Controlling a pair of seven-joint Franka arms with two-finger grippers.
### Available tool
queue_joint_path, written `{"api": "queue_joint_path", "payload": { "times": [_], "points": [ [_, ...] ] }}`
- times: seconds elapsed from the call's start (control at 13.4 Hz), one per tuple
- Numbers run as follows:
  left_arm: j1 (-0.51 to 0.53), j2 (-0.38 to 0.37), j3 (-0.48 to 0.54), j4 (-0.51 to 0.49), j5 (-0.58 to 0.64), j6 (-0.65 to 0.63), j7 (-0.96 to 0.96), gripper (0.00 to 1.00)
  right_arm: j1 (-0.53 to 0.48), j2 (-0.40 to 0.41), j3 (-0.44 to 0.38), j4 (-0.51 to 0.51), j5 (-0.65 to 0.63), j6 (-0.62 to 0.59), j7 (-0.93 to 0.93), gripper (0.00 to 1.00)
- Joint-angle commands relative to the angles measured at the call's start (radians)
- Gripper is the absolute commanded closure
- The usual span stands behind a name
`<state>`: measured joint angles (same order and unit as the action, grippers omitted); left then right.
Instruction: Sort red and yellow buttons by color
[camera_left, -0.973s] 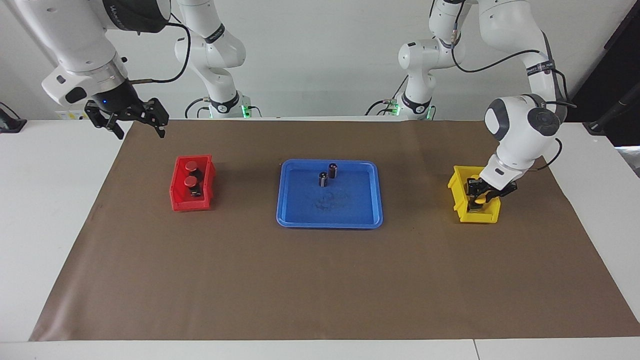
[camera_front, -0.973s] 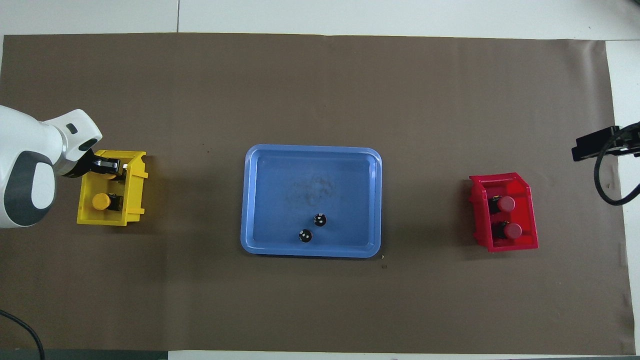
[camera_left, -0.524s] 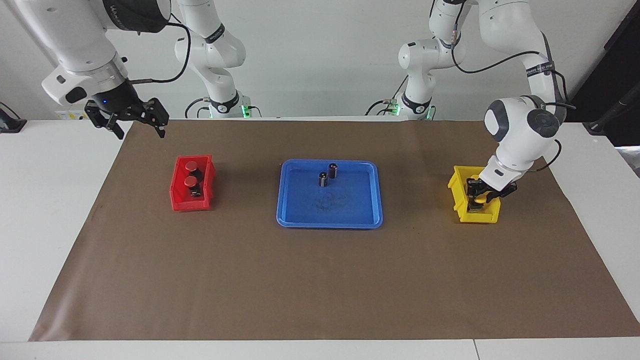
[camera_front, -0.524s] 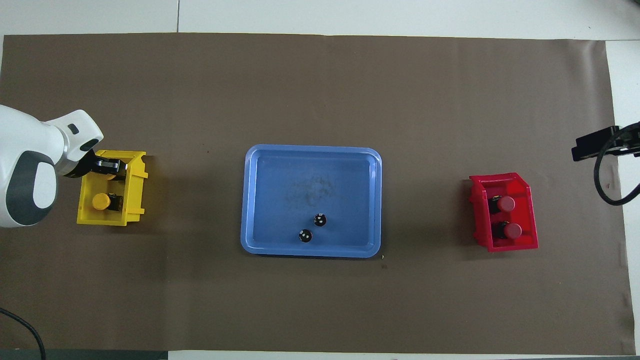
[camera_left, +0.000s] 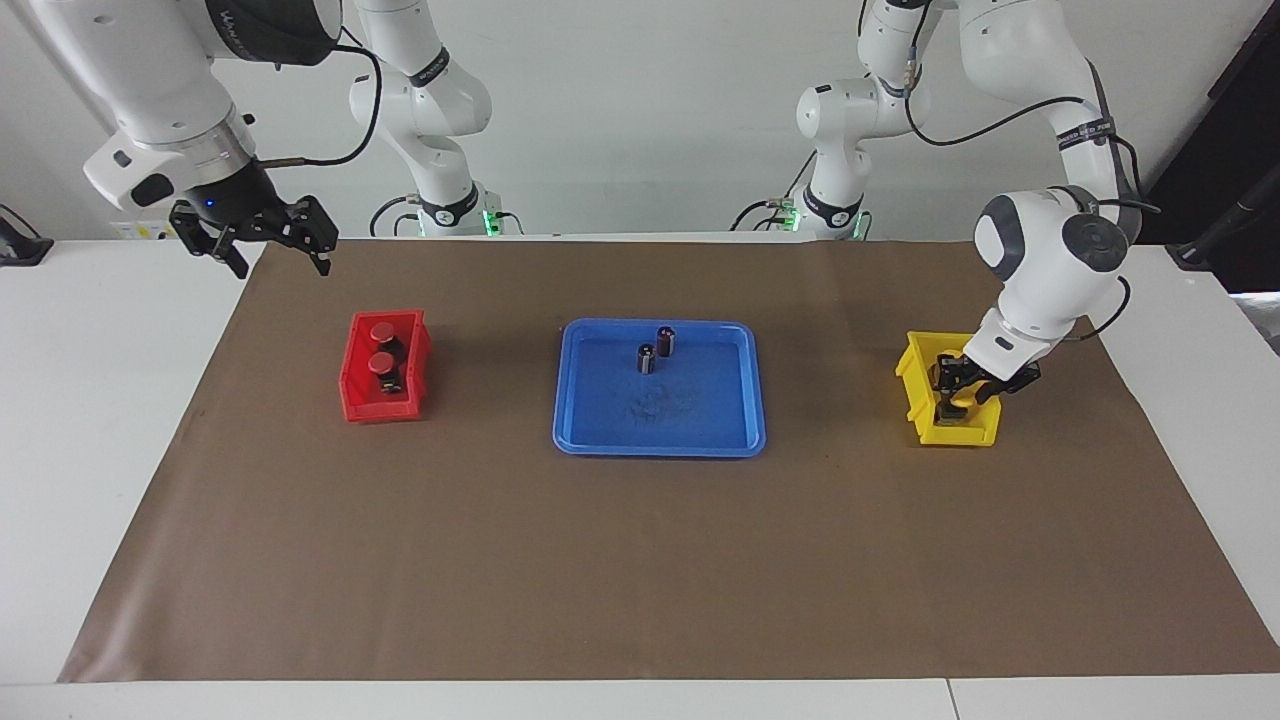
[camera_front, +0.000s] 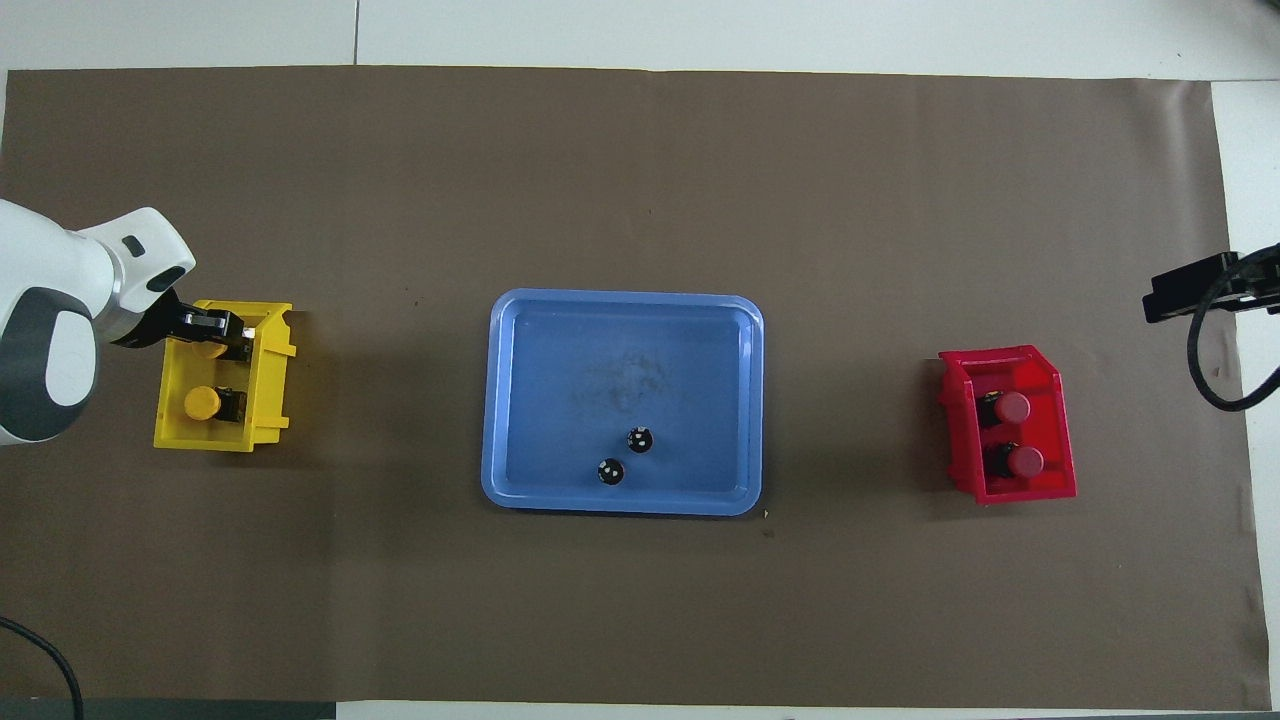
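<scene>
While the right gripper (camera_left: 268, 243) waits spread wide above the mat's edge, the left gripper (camera_left: 957, 392) sits in the yellow bin (camera_front: 270, 400), its grip unclear, yellow buttons (camera_front: 202, 402) just below; red buttons (camera_left: 381, 362) fill the red bin (camera_left: 352, 405).

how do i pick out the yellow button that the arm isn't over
Find the yellow bin at the left arm's end of the brown mat. Two yellow-capped buttons sit in it. Yours is the yellow button nearer to the robots, in plain sight; the other lies under the left tool.
</scene>
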<state>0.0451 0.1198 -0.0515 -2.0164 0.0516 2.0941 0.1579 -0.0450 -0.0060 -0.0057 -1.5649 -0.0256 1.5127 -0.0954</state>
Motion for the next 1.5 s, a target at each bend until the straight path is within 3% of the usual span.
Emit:
{"api": "queue_joint_path", "payload": {
  "times": [0.0,0.22,0.52,0.75,1.05,1.42],
  "points": [
    [-0.010,-0.006,0.015,0.100,-0.027,-0.145,0.022,0.28,-0.004,-0.002,0.006,0.011,-0.002,-0.019,0.014,0.00],
    [-0.011,-0.032,0.033,0.212,-0.027,-0.307,0.020,0.00,-0.003,-0.002,0.006,0.013,-0.002,-0.019,0.013,0.00],
    [-0.014,-0.123,0.032,0.269,-0.047,-0.468,0.014,0.00,-0.003,-0.002,0.006,0.013,-0.002,-0.020,0.014,0.00],
    [-0.019,-0.184,0.021,0.275,-0.055,-0.509,0.011,0.00,-0.003,-0.002,0.006,0.013,-0.004,-0.020,0.014,0.00],
    [-0.025,-0.177,0.015,0.424,-0.072,-0.710,0.011,0.00,-0.003,-0.002,0.006,0.013,-0.004,-0.020,0.014,0.00],
    [-0.097,-0.233,0.067,0.421,-0.070,-0.749,-0.001,0.00,-0.001,-0.002,0.006,0.013,-0.005,-0.020,0.014,0.00]
  ]
}}
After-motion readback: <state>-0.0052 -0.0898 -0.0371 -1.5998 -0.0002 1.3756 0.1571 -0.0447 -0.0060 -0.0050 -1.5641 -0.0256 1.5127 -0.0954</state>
